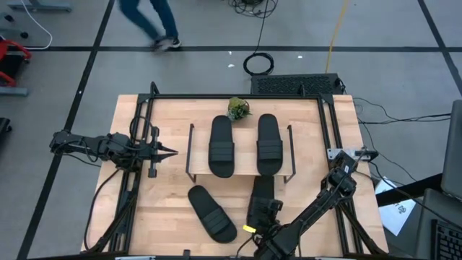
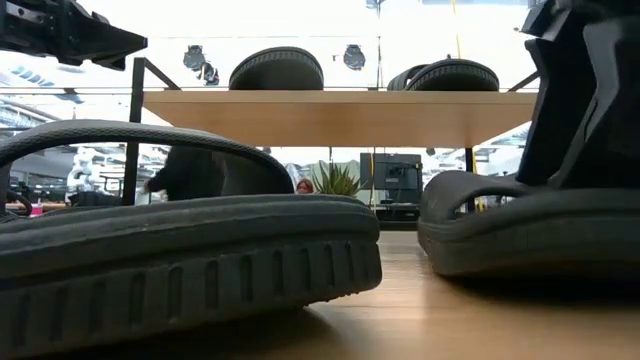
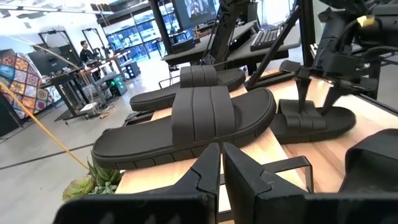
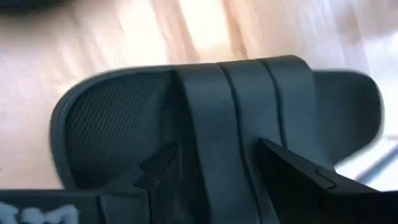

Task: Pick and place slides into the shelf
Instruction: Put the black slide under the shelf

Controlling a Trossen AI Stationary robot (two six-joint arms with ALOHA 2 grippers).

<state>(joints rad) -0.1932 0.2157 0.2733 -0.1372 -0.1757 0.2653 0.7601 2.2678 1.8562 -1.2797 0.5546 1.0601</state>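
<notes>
2 slides point(image 1: 221, 145) point(image 1: 269, 143) lie side by side on the shelf's point(image 1: 242, 167) top board, long axes running near to far. A 3rd point(image 1: 211, 212) lies near-left on the table, angled diagonally. The right gripper point(image 1: 263, 207), fingers spread, straddles the 4th slide point(image 1: 262, 189) just near the shelf; the left gripper point(image 1: 170, 152), closed and empty, hovers left of the shelf.

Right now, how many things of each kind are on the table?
Slides: 4, two on the shelf top, two on the table
Shelf: 1
Small plant: 1
Total: 6
</notes>
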